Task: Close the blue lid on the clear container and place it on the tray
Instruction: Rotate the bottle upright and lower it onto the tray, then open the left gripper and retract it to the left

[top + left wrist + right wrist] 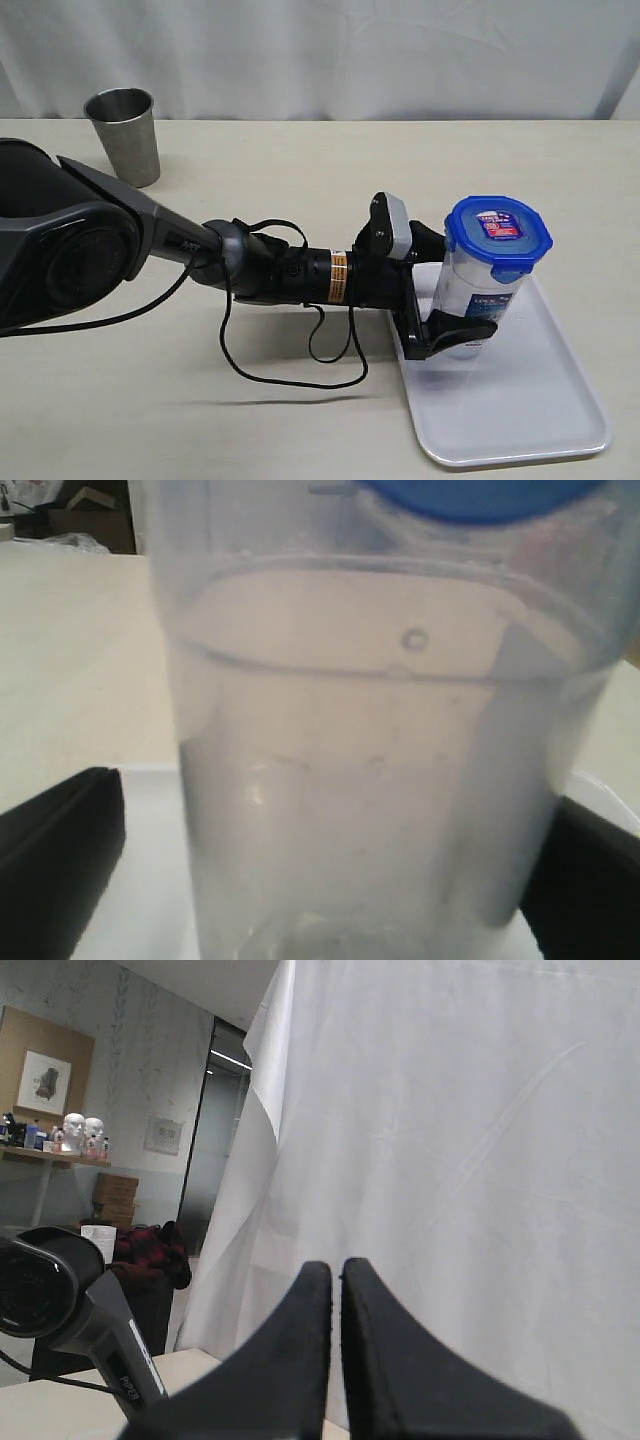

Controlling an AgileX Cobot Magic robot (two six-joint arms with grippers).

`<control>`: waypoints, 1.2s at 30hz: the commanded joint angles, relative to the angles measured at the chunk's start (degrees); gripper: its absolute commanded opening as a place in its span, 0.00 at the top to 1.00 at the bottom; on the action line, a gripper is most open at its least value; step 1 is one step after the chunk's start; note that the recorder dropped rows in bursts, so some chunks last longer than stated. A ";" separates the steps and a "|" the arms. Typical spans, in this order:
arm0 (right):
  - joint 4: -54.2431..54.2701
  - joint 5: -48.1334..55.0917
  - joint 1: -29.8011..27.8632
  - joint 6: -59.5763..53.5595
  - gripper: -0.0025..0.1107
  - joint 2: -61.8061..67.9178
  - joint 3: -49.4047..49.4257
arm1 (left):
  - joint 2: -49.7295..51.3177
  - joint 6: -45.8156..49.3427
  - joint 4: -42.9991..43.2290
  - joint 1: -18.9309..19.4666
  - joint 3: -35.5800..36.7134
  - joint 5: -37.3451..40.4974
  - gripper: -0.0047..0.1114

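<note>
The clear container (pixel 470 292) stands upright on the white tray (pixel 520 400), near the tray's left end, with the blue lid (pixel 498 230) seated on its top. My left gripper (pixel 462 285) reaches in from the left and straddles the container's lower half. In the left wrist view the container (pixel 370 760) fills the frame, with the lid (pixel 480 498) at its top. One black finger (pixel 60 850) stands apart from its wall, with tray (pixel 150 880) showing in the gap, so the gripper is open. My right gripper (pixel 337 1272) is shut on nothing, raised toward the curtain and out of the exterior view.
A grey steel cup (pixel 125 135) stands at the back left of the beige table. The left arm's black cable (pixel 300 350) loops down onto the table beside the tray. A white curtain (pixel 350 50) hangs behind the table.
</note>
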 commanded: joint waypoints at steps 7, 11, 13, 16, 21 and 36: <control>0.06 0.24 0.03 0.18 0.94 -0.18 0.26 | -0.15 -2.46 4.76 2.15 -0.48 -1.32 0.10; 0.06 0.24 0.03 0.18 0.94 -0.18 0.26 | -0.38 -5.94 8.79 3.65 -0.48 -1.23 0.10; 0.06 0.24 0.03 0.18 0.94 -0.18 0.26 | -0.63 -7.73 10.43 4.59 -0.48 -1.23 0.10; 0.06 0.24 0.03 0.18 0.94 -0.18 0.26 | -1.36 -9.78 13.41 6.32 -0.48 -0.42 0.10; 0.06 0.24 0.03 0.18 0.94 -0.18 0.26 | -4.88 -16.00 21.18 8.55 -0.48 6.05 0.10; 0.06 0.24 0.03 0.18 0.94 -0.18 0.26 | -20.97 -38.40 40.64 16.44 0.23 7.71 0.96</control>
